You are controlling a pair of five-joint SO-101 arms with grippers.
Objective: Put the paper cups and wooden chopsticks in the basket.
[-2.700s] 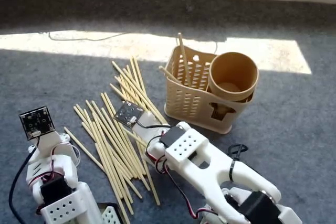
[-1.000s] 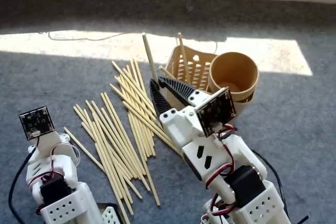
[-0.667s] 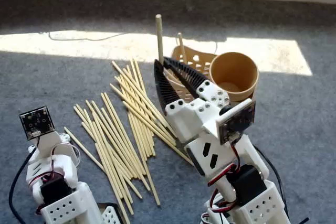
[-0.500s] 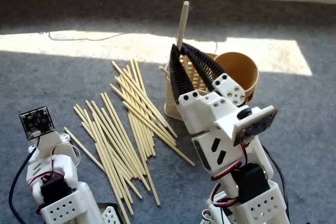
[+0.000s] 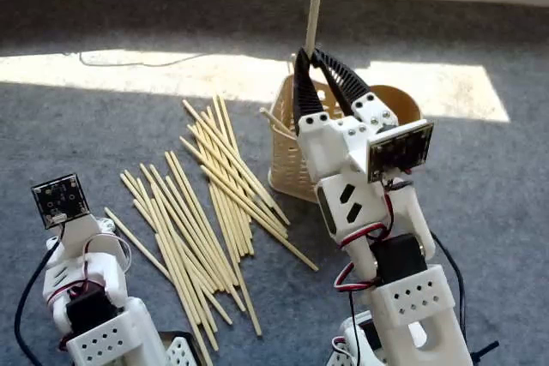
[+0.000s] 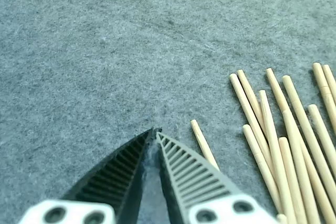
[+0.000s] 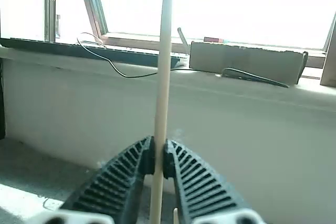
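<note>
The chopstick [image 5: 314,15] stands upright, clamped between the fingers of the right gripper [image 5: 309,53], seemingly above the basket [image 5: 290,160], which holds a paper cup [image 5: 401,99]. Let go from this height, it could bounce off the rim or tip out among the loose chopsticks [image 5: 206,203] on the carpet [image 5: 480,212]. The right arm [image 5: 369,203] is raised with its gripper roughly level. The left gripper [image 6: 156,131], fingers together and empty, hangs low over the carpet.

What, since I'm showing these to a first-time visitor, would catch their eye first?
The right gripper is raised high, clamping a single chopstick that stands upright over the basket in the high view. Beside the basket, a heap of loose chopsticks fans across the grey carpet.
</note>
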